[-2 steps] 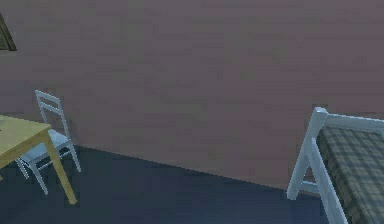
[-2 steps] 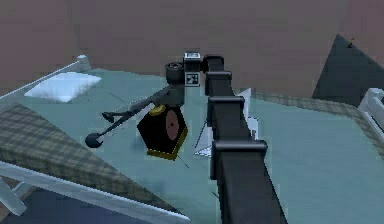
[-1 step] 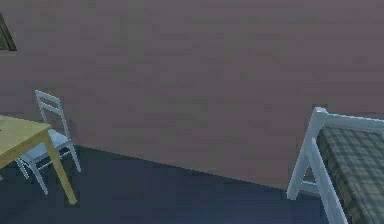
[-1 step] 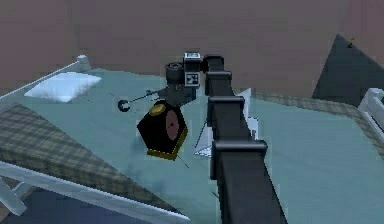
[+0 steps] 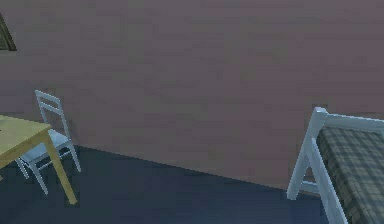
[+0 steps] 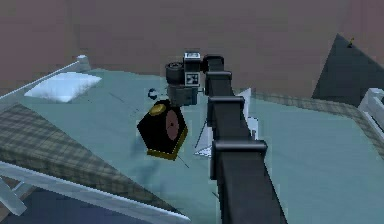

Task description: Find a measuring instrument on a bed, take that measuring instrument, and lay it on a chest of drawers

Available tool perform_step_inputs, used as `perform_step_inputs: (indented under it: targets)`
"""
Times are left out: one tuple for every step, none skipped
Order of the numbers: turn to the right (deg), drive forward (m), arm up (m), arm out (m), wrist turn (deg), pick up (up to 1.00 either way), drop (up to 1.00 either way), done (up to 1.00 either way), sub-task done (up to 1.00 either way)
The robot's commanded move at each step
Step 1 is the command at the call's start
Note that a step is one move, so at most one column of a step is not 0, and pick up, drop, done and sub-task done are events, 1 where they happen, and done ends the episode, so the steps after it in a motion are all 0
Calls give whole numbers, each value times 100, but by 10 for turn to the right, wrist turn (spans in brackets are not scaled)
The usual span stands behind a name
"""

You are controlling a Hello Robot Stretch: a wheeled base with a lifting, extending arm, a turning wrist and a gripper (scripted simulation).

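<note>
End effector: dark two-fingered end effector point(image 6: 178, 88), with the teal-blanketed bed point(image 6: 320, 150) behind it; grasping the black cube.
Pillow: flat white pillow point(image 6: 62, 86), at the bed's left end.
Measuring instrument: black cube with round brown dial point(image 6: 163, 130), tilted, held above the blanket, just left of the dark square arm point(image 6: 238, 160).
Chair: white wooden chair point(image 5: 50, 125), forward view's left, by the pink wall point(image 5: 200, 70).

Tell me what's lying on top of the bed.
A white pillow and a pale flat sheet partly under the arm lie on the bed; a black box with a round reddish face is held above it. The blanket beneath the arm is hidden.
</note>
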Motion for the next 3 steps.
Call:
perform_step_inputs:
  targets:
    - [0,0,-30,0,0,0,0,0,0]
    - [0,0,0,0,0,100,0,0,0]
    - [0,0,10,0,0,0,0,0,0]
